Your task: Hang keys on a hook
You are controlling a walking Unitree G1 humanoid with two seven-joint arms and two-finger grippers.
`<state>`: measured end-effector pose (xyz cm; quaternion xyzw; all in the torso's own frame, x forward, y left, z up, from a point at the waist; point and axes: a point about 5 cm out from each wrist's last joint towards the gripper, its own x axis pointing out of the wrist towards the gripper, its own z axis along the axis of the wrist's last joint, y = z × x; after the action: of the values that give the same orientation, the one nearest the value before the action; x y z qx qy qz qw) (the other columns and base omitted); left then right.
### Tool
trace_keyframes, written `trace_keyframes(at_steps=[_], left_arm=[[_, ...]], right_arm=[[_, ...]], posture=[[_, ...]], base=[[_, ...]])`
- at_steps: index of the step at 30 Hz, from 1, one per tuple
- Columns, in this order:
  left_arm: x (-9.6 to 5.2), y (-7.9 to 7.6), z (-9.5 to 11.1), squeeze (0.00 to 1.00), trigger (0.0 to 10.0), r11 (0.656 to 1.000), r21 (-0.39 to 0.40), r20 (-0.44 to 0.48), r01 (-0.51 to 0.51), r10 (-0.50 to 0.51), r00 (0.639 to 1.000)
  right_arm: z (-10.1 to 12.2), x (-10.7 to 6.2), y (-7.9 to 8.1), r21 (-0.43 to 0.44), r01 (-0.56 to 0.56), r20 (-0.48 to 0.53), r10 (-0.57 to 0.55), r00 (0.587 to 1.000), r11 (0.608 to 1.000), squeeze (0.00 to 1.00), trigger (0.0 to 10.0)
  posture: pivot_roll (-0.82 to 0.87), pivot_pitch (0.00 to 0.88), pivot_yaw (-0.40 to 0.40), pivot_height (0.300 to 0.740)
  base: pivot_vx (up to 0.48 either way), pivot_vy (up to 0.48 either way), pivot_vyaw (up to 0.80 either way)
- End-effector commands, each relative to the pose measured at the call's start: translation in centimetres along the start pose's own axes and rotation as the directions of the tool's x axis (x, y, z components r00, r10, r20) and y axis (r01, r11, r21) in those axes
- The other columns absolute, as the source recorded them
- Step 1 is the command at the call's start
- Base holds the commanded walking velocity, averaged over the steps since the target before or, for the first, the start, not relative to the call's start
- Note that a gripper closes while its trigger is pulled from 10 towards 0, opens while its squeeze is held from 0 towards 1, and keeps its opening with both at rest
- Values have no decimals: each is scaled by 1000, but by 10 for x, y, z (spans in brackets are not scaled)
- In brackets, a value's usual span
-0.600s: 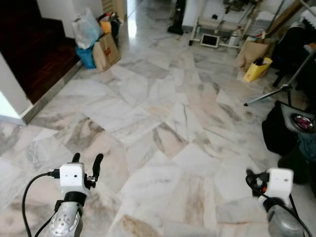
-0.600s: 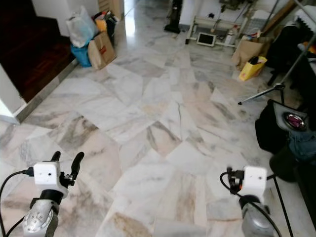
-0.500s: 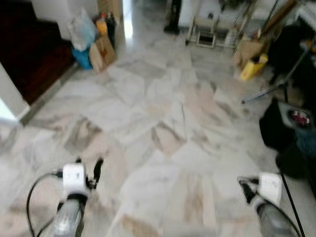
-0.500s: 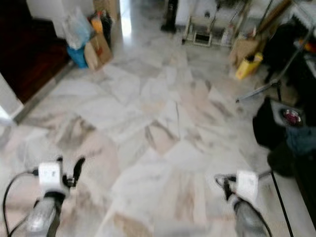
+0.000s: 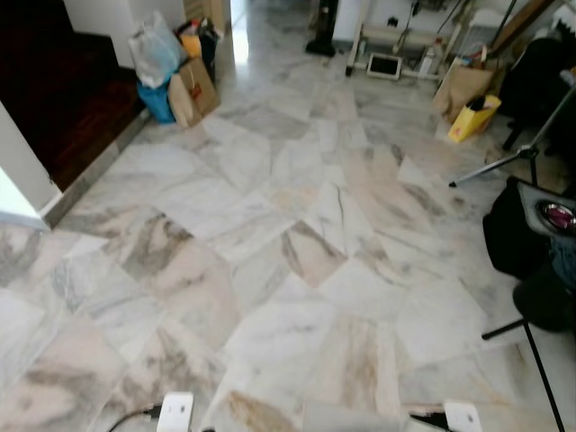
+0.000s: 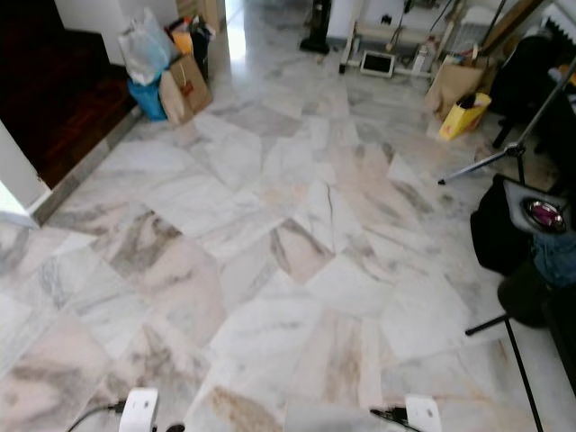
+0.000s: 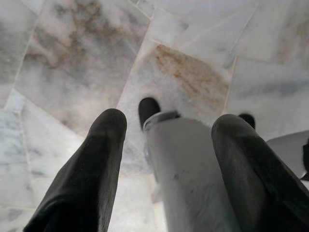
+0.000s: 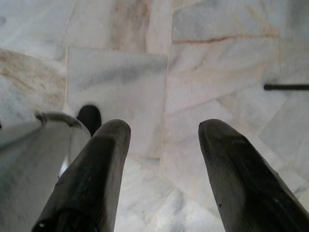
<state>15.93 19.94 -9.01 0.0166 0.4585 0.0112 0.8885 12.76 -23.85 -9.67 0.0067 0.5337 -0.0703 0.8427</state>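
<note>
Both grippers hang low, pointed at the marble floor (image 5: 297,297), left gripper (image 7: 169,140) and right gripper (image 8: 161,140) spread wide and empty, likely idle for walking; no keys or hook visible yet

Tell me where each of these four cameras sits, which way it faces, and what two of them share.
Left eye view: on the head, looking forward and down over the marble floor; both wrist tops at the bottom edge.
Right eye view: same head camera, same scene.
Left wrist view: on the left wrist, facing down along the open left gripper to the floor and a grey leg.
Right wrist view: on the right wrist, facing down along the open right gripper.
Shared: both eyes show the yellow bag and tripod.
</note>
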Motion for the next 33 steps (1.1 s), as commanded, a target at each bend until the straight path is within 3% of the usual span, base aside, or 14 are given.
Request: trace_keyframes(at_steps=[1, 6, 11, 13, 16, 21, 25, 33], left_arm=[[-3, -9, -18, 0, 10000, 999, 25, -68, 32, -31, 997], [-3, -10, -19, 0, 10000, 999, 31, -67, 33, -30, 997], [-2, -2, -11, 0, 10000, 998, 60, -41, 19, -17, 999], [-3, 3, -12, 0, 10000, 993, 114, -47, 16, -11, 999], [-5, 12, -15, 0, 10000, 992, 124, -57, -7, 14, 998], [-7, 24, -19, 0, 10000, 993, 114, -65, -31, 38, 997], [-5, 22, -11, 0, 10000, 992, 127, -58, -29, 36, 998], [-5, 21, -12, 0, 10000, 993, 116, -58, -27, 33, 998]], right_arm=[[-5, -1, -2, -13, 0, -18, 0, 1000, 1000, 0, 10000], [-5, 0, 3, -7, -17, -20, 17, 1000, 1000, 0, 10000], [-1, -1, -3, 34, -2, 8, 1, 1000, 999, 0, 10000], [2, 0, -4, 89, 8, 27, -10, 1000, 996, 0, 10000], [3, 0, -1, 136, 6, 31, -11, 999, 991, 0, 10000], [2, 1, 5, 137, -15, 29, 11, 1000, 990, 0, 10000], [3, 2, 9, 165, -15, 41, 9, 999, 986, 0, 10000], [4, 2, 9, 128, -18, 32, 14, 999, 992, 0, 10000]], posture=[[-38, 52, -53, 740], [-33, 49, -52, 740], [-34, 29, -42, 740], [-30, 22, -34, 740], [-21, 11, -20, 740], [-23, 0, 3, 740], [-23, 7, 4, 740], [-38, 19, -7, 740]], base=[[0, 0, 0], [0, 0, 0], [0, 0, 0], [0, 0, 0], [0, 0, 0], [0, 0, 0], [0, 0, 0], [0, 0, -281]])
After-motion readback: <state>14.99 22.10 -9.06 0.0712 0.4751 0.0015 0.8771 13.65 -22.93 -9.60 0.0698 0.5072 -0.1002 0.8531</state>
